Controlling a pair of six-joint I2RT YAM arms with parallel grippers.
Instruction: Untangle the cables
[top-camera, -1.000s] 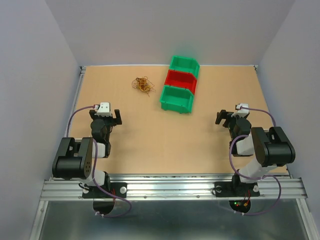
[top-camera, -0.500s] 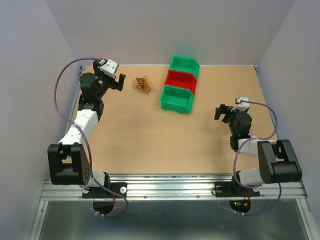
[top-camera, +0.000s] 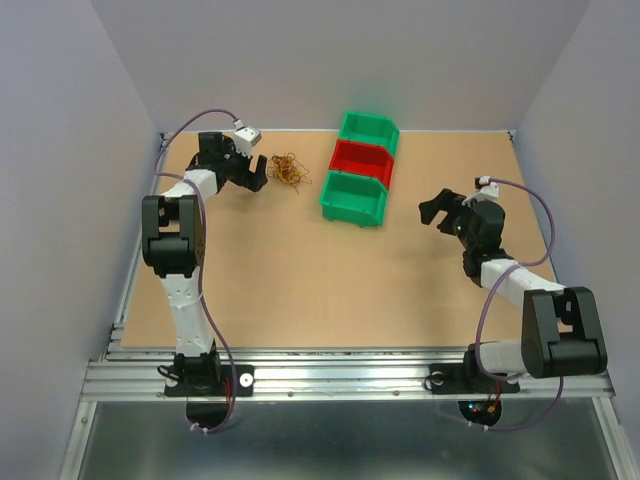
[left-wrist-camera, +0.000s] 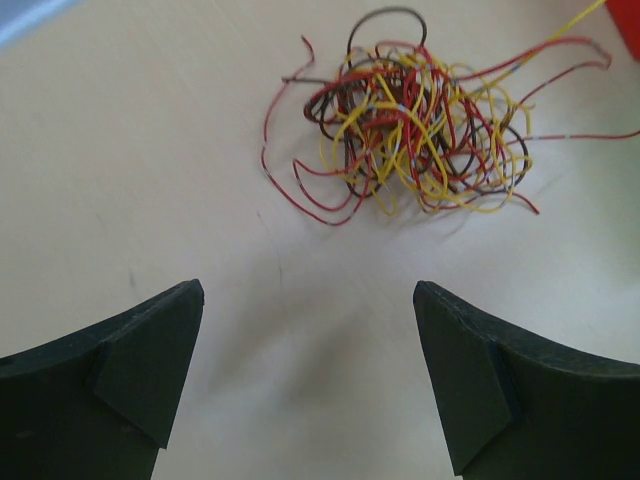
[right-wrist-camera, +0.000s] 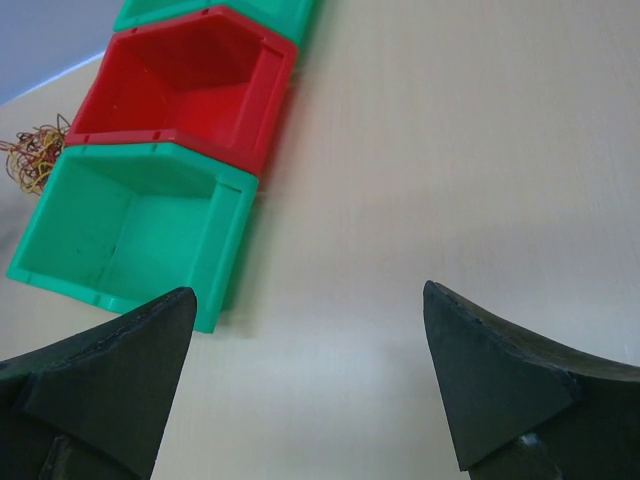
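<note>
Cables (top-camera: 287, 169) (left-wrist-camera: 410, 120) tangled in one heap on bench (top-camera: 300, 270) near far edge, left of middle. Left claw (top-camera: 259, 175) (left-wrist-camera: 310, 300) spread apart just beside heap, not touching. Right claw (top-camera: 430, 206) (right-wrist-camera: 310, 300) spread apart near right edge, nothing gripped.

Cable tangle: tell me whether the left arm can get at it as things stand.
Probably yes. The left tool is open and just short of the cables, with only bare table between them.
</note>
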